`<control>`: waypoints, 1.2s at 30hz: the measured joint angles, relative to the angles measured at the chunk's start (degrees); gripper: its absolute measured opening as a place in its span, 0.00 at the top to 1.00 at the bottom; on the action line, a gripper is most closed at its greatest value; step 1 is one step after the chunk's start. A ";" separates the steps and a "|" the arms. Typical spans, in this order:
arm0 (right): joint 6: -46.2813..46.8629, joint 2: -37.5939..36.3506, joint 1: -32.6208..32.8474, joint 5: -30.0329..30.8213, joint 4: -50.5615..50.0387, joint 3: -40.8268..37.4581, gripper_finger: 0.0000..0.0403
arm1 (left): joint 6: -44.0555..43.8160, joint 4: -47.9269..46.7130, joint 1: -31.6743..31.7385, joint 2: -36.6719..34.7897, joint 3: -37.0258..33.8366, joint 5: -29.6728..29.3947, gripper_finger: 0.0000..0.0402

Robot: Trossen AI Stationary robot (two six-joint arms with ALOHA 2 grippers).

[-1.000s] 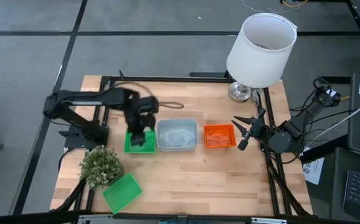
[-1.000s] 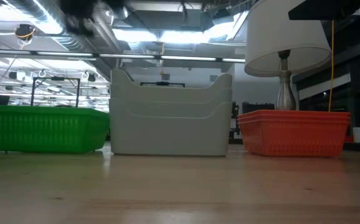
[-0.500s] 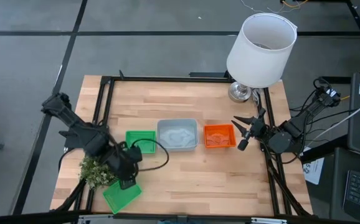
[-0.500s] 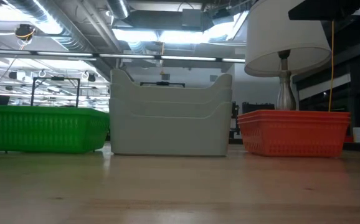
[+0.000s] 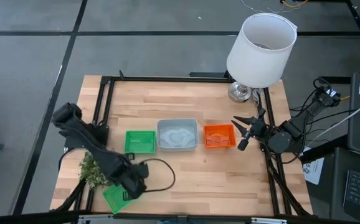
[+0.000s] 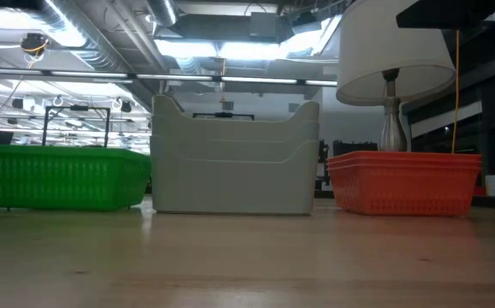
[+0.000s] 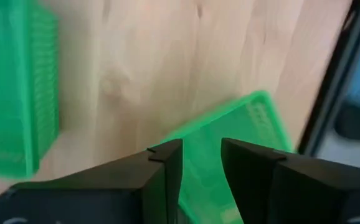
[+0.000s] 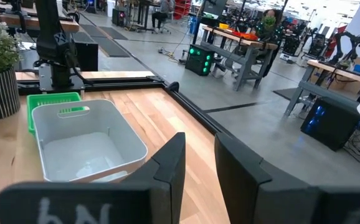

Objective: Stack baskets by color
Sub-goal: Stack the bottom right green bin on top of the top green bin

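Now, change: the left gripper [image 5: 132, 186] has swung away from the green stack [image 5: 140, 142] and hangs over the loose green basket [image 5: 116, 198] at the desk's near edge, just beside the plant [image 5: 93, 169].
Left fingers: parted, nothing between them; in the left wrist view the left fingers [image 7: 167, 168] straddle the loose basket's rim from above and are not touching it.
Green stack: sits on the desk [image 5: 186, 106] just left of the grey-blue stack [image 5: 177, 134], free of any grip, so the basket carried there a second ago counts as delivered.
Grey-blue stack: middle of the row, nested several deep as seen from the low view.
Orange stack [image 5: 220, 135]: just right of the grey-blue stack, nested and level.
Right gripper [image 5: 243, 132]: waits beside the orange stack, fingers spread and empty, unchanged over the last second.
Meaning for the task: only the loose green basket appears unsorted; judging by the pose, the pick is about to begin, and placing it on the green stack should finish the sorting.
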 joint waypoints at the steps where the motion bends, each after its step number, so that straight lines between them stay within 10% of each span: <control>1: 0.00 0.00 -0.02 0.02 0.00 0.00 0.78 | 3.06 -0.02 0.04 1.35 0.00 0.99 0.75; 11: 1.27 0.00 -0.01 0.00 0.01 0.00 0.78 | 26.82 -0.10 -0.31 10.78 0.00 5.69 0.76; 36: 3.16 0.00 -0.01 -2.52 -1.46 0.01 0.78 | 28.21 5.40 -0.28 10.70 -0.02 2.67 0.76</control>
